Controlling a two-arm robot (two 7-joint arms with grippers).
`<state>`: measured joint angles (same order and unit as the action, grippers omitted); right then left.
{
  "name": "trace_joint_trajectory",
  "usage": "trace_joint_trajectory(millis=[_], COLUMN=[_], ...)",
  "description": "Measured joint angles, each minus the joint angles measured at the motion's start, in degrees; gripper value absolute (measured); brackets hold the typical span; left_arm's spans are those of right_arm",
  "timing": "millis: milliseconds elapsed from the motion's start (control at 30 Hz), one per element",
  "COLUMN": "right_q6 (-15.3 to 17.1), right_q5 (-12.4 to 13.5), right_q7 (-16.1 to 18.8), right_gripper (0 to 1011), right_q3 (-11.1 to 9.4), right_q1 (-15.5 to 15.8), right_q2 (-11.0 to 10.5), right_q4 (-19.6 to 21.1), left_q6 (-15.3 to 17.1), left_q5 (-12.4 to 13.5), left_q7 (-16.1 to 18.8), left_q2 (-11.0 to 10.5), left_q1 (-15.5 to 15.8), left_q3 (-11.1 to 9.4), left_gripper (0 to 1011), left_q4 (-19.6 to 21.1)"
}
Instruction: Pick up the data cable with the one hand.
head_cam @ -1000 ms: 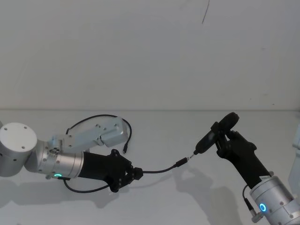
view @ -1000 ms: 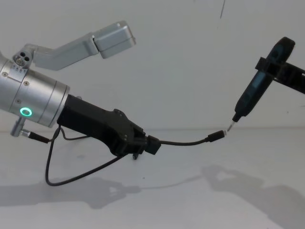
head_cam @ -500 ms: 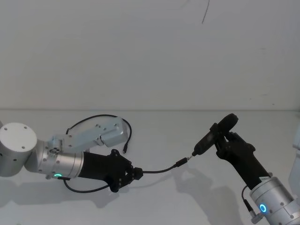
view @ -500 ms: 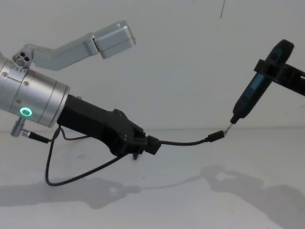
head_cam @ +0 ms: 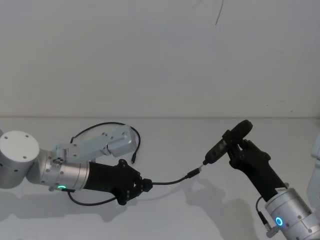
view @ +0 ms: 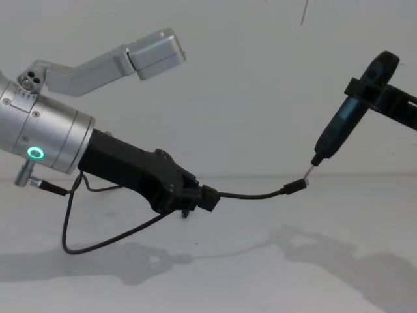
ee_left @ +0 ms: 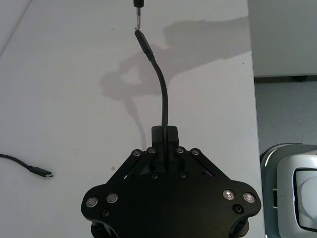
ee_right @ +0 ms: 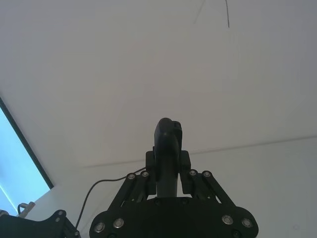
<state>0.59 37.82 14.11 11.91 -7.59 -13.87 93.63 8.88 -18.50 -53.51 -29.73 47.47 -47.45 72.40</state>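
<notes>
The data cable (head_cam: 170,181) is a thin black cord, and my left gripper (head_cam: 145,185) is shut on it above the white table. Its free stretch arcs right to a small plug (view: 294,186). In the left wrist view the cable (ee_left: 162,94) runs straight out from between the jaws of the left gripper (ee_left: 165,136). The rest of the cord loops behind the left arm, and its other plug (ee_left: 34,170) lies on the table. My right gripper (head_cam: 235,145) is shut on a dark teal pen-like tool (view: 342,127), whose metal tip hovers just above the held plug.
A silver camera bracket (head_cam: 112,140) sticks out over the left wrist. The table's edge (ee_left: 252,74) runs close beside the left gripper, with a white part of the robot (ee_left: 292,183) beyond it. A plain white wall stands behind.
The right gripper with the pen-like tool has drifted slightly left and up, lifting the tip a little off the plug. The left gripper and cable have held still.
</notes>
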Motion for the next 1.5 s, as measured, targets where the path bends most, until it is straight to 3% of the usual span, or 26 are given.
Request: trace_joint_trajectory(millis=[1500], right_q6=[0.06], right_q5=[-0.4], right_q7=[-2.87], right_gripper=[263], right_q3=[0.24], right_q1=[0.42], right_q2=[0.26], right_q4=[0.36], left_q6=[0.0], left_q5=[0.0], left_q7=[0.0], left_q2=[0.0], left_q1=[0.0], left_q3=[0.0], left_gripper=[49], left_q4=[0.0])
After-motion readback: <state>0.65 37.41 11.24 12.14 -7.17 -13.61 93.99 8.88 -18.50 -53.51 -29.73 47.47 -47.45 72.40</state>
